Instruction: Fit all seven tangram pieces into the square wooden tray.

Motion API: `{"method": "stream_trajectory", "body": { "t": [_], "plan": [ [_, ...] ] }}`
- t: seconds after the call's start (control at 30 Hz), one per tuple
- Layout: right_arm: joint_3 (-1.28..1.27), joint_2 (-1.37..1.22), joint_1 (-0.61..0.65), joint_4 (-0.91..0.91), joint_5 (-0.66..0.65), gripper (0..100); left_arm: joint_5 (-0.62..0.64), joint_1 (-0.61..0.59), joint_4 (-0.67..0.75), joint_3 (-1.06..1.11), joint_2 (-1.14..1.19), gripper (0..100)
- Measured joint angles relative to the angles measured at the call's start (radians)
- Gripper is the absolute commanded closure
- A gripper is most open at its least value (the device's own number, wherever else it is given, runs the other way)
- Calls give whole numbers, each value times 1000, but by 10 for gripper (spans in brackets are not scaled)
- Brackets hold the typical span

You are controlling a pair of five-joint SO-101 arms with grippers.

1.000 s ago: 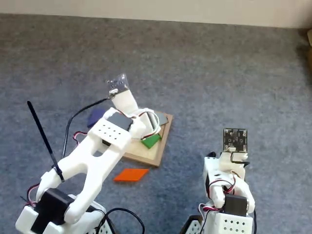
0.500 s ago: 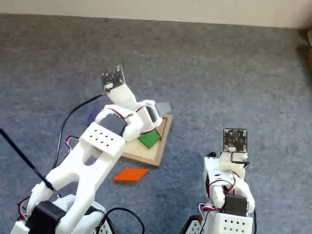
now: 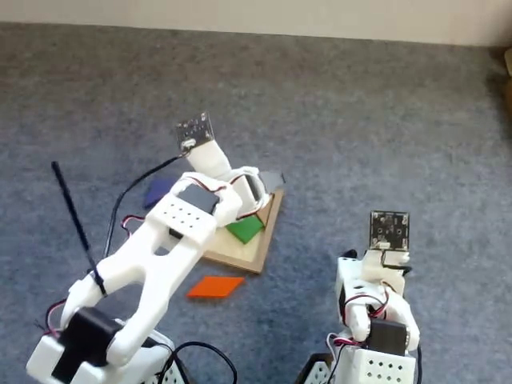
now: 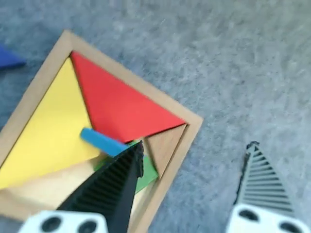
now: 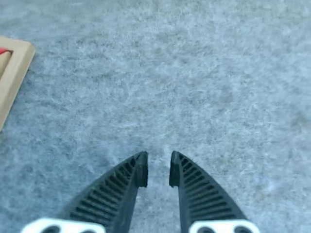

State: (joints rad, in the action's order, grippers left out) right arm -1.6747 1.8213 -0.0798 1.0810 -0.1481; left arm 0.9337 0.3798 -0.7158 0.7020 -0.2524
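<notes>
The right gripper (image 5: 156, 170) hangs just above grey carpet (image 5: 223, 73). Its two black ribbed fingers stand slightly apart, holding nothing. A corner of the wooden tray (image 5: 10, 73) lies to its left.

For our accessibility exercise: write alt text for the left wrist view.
A square wooden tray on grey carpet holds a yellow triangle and a red triangle; a blue piece lies over the yellow one, beside a green piece. The left gripper hangs open above the tray's corner.
</notes>
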Motion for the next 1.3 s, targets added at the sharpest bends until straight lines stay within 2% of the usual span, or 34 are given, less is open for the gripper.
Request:
{"method": "stream_trajectory", "body": {
  "t": [0.17, 0.33, 0.47, 0.67, 0.93, 1.13, 1.3],
  "plan": [
    [0, 0, -3, 0, 0, 907, 0, 5, -143, 0, -49, 681],
    [0, 0, -5, 0, 0, 907, 0, 18, -169, 0, -52, 681],
    [0, 0, -5, 0, 0, 907, 0, -8, -89, -2, -52, 681],
    [0, 0, -5, 0, 0, 907, 0, -31, 126, -2, -49, 681],
    [0, 0, -5, 0, 0, 907, 0, -17, 163, -2, 133, 681],
    [0, 0, -5, 0, 0, 907, 0, -12, 28, -2, 92, 681],
    [0, 0, -5, 0, 0, 907, 0, 68, -152, -2, -15, 681]
  ]
}}
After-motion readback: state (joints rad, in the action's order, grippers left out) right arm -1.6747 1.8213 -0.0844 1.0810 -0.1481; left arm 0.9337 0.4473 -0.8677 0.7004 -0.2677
